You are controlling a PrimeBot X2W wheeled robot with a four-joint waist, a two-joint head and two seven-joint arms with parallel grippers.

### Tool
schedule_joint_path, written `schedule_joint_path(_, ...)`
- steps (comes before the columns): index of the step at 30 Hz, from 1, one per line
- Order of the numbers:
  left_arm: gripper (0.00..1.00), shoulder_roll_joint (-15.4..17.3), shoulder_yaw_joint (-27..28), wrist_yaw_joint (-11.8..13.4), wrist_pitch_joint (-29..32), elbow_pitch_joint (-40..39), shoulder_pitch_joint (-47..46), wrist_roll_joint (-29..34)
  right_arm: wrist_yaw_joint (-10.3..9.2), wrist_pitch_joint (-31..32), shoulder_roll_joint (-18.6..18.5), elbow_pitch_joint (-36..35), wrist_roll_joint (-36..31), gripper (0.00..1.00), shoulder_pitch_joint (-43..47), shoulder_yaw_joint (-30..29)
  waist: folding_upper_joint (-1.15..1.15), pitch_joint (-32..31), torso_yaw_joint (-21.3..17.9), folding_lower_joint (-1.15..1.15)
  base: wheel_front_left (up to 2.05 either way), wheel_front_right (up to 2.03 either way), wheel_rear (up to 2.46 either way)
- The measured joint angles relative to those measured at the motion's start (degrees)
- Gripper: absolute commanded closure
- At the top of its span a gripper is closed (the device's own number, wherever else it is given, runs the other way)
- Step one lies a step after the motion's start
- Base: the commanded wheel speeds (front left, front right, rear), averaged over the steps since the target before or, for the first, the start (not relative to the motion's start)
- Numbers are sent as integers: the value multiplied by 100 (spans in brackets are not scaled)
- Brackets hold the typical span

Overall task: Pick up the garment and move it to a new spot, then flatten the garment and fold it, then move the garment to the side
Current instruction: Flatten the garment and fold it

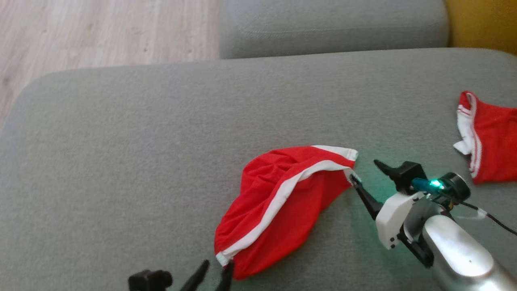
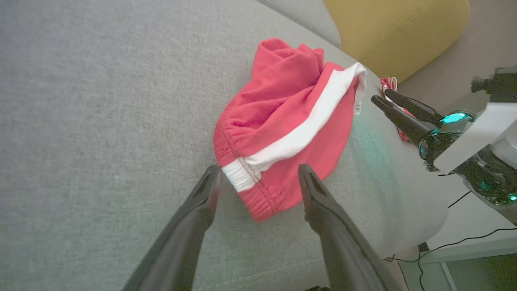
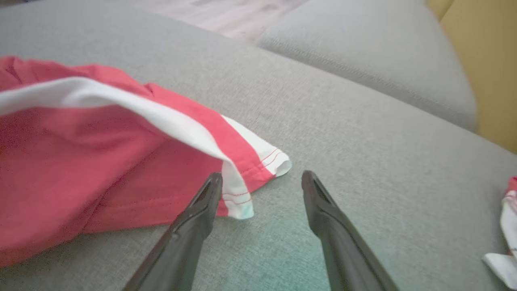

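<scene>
On the grey cushion (image 1: pixel 161 141), red garment (image 1: pixel 278 206) lies rumpled, left gripper (image 2: pixel 259 169) at its waistband (image 2: pixel 242 173), right gripper (image 3: pixel 262 174) at its hem (image 3: pixel 242 202), both spread wide and empty, which suits either corner grabs or a let-go.

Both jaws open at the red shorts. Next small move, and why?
Probably close the left gripper on the waistband end of the red shorts: it lies squarely between the open jaws. The right gripper looks less ready; the hem corner sits off to one side of its jaws, so it may need a nudge first.
</scene>
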Motion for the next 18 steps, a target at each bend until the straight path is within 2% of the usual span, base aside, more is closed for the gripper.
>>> schedule_joint_path(6,0,56,-298,-49,302,-59,0,-241,0,152,-283,305,555,0,-279,814,0,132,173,0,0,0,0)
schedule_joint_path(18,0,25,-302,-49,301,327,-300,-778,0,-52,-359,755,1006,0,-782,1555,0,287,120,-1,0,0,0)
